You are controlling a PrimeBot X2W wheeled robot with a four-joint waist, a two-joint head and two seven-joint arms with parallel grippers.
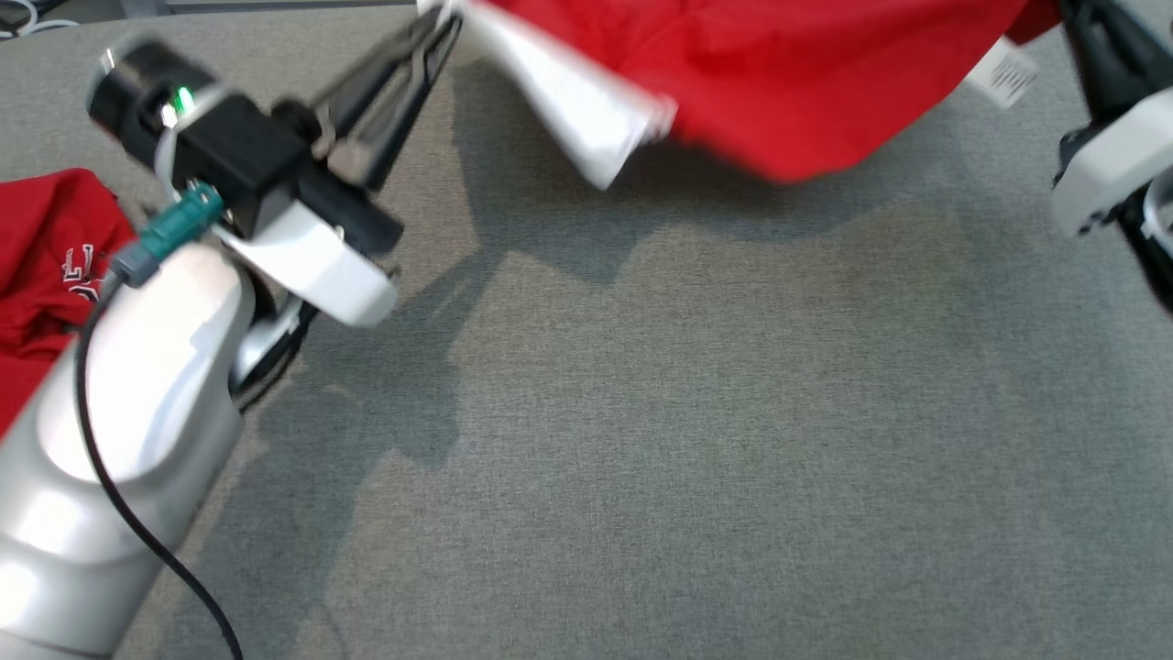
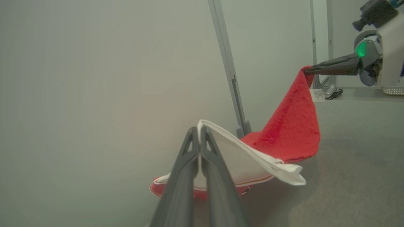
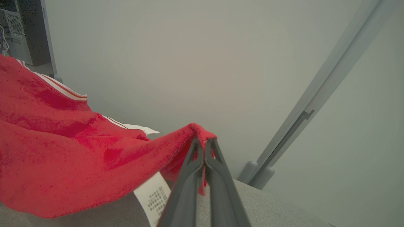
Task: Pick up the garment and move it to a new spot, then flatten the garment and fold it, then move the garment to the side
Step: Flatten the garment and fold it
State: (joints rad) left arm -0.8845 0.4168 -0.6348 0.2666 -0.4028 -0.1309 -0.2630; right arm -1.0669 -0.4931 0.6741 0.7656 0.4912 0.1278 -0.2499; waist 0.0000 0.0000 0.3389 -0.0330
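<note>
Above the grey cloth-covered desk (image 1: 696,440), the red fleece garment with white trim (image 1: 779,82) hangs stretched between the left tool (image 2: 199,134) and the right tool (image 3: 204,144), both clamped on its edges, so I judge lifting done and flattening, folding, moving aside left.

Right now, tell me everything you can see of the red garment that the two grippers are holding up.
The garment is red, soft and fleecy-looking, with a white part edged in thin orange stripes and a white printed label hanging near one edge. It sags between the left gripper, shut on the white part, and the right gripper, shut on a red edge, above the grey table. Whether its lowest part touches the table I cannot tell.
</note>
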